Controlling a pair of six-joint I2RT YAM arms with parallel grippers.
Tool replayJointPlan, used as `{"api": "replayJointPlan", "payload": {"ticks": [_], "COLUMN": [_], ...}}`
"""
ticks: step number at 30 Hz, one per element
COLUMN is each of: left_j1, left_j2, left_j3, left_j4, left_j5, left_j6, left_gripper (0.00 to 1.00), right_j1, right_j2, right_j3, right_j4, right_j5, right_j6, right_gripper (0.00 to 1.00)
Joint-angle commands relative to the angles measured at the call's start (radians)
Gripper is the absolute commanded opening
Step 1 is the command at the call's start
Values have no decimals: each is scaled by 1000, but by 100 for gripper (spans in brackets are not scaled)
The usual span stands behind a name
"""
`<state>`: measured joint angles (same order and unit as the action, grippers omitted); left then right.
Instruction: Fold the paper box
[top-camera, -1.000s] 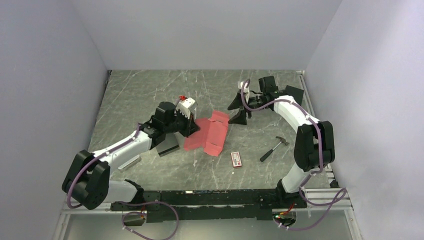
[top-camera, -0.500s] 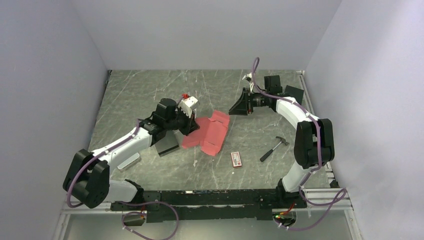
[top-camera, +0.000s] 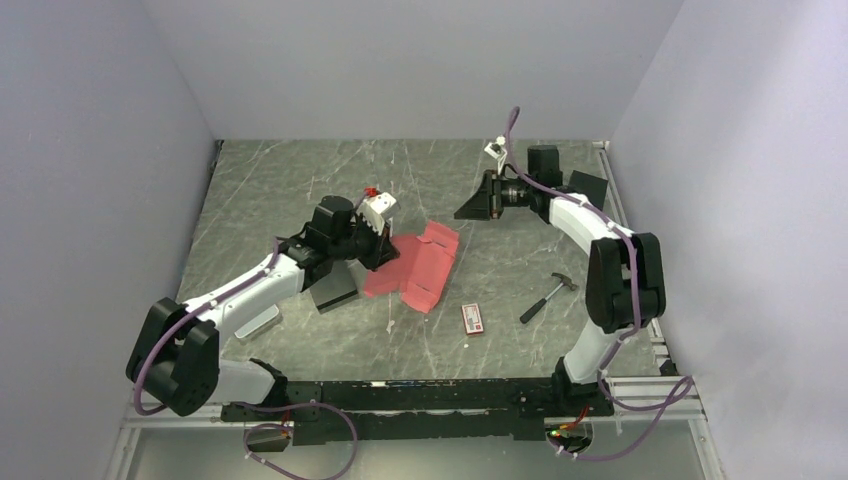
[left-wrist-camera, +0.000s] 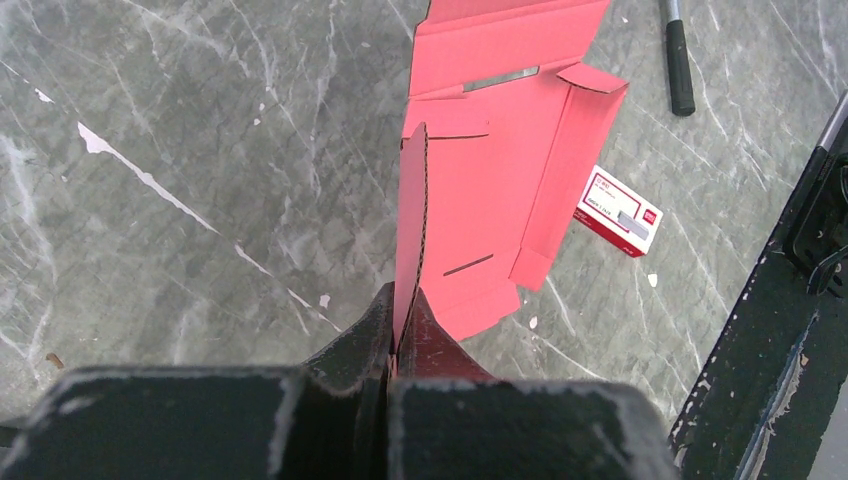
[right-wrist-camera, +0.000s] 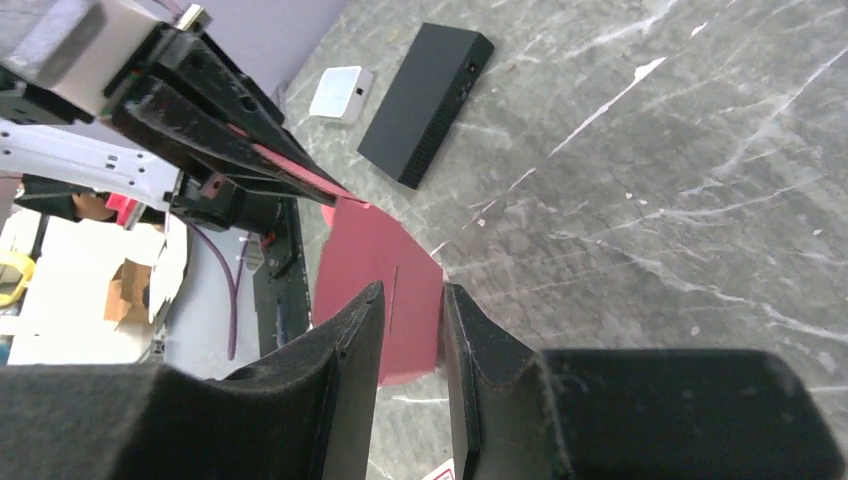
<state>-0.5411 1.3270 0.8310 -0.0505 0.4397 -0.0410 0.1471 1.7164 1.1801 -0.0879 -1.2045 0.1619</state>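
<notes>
**Left gripper is pinching up one flap of the red box**

The paper box (top-camera: 425, 270) is in the middle of the picture from above. It is opened out and held up off the table (top-camera: 270, 190). The left gripper (left-wrist-camera: 400, 312) is squeezing tight on one side flap. It is lifting that flap so it is standing up on its edge, while the rest of the sheet is hanging in the air. I think it is holding the flap this way to bend it along its crease and make a wall of the box.

The right gripper (top-camera: 468, 206) is hanging in the upper right, close to the box and touching nothing. Its fingers are standing a little apart with nothing between them. I think it is moving close by the box, ready to go to another flap.

A hammer (top-camera: 547, 297) and a small packet (top-camera: 473, 318) are lying to the lower right of the box. A black box (top-camera: 335, 290) is sitting just left of it, partly under the left arm. None of them are part of the job.

The folding looks like it is only starting, because most flaps are opened out.
</notes>
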Motion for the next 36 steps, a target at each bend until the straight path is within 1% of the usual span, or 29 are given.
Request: {"api": "replayJointPlan", "payload": {"ticks": [1, 3, 7, 10, 13, 17, 25, 29, 31, 34, 36], "left_j1": [-6, -6, -9, -12, -15, -23, -37, -39, -39, -40, -40], "left_j2": [8, 11, 15, 17, 13, 0, 2, 11, 10, 7, 5], "left_j3": [51, 59, 73, 81, 83, 83, 117, 114, 112, 117, 118], "left_j4": [12, 0, -23, -33, -32, -33, -69, -60, -54, -63, -61], "left_j5": [10, 2, -28, -52, -74, -102, -130, -120, -118, -120, -118], "left_j6": [14, 13, 4, -10, -20, -26, -23, -25, -26, -24, -23], "left_gripper": [0, 0, 0, 0, 0, 0, 0, 0, 0, 0, 0], "right_j1": [60, 88, 117, 135, 144, 138, 111, 106, 106, 106, 109], "right_j2": [60, 54, 39, 36, 26, 11, -42, -52, -49, -45, -39], "right_j3": [87, 100, 114, 126, 129, 149, 158, 150, 147, 149, 146], "right_j4": [-179, -220, -266, -306, -318, -330, -311, -295, -285, -284, -281], "right_j5": [36, 31, 40, 59, 73, 135, 126, 104, 86, 71, 69], "right_j6": [-118, -178, -223, -253, -255, -236, -200, -184, -167, -163, -134], "right_gripper": [32, 32, 34, 37, 40, 47, 55, 54, 51, 50, 49]}}
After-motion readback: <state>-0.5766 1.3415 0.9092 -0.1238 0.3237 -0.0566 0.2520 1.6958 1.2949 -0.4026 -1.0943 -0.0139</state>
